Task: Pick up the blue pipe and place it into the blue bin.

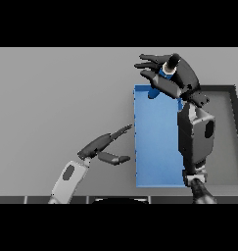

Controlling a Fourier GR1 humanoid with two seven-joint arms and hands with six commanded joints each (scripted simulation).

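Note:
The blue pipe (158,83) shows only in part, between the fingers and thumb of my right hand (179,76), which is curled round it. That hand hangs over the far end of the blue bin (157,147), a long flat blue rectangle right of centre. Most of the pipe is hidden by the hand; its lower end reaches down to the bin's far edge. My left hand (103,147) rests low at the centre left, fingers straight and pointing toward the bin's left edge, holding nothing.
A dark-rimmed grey tray (223,132) lies to the right of the bin, partly behind my right forearm (195,137). Bare grey table (57,98) spreads to the left.

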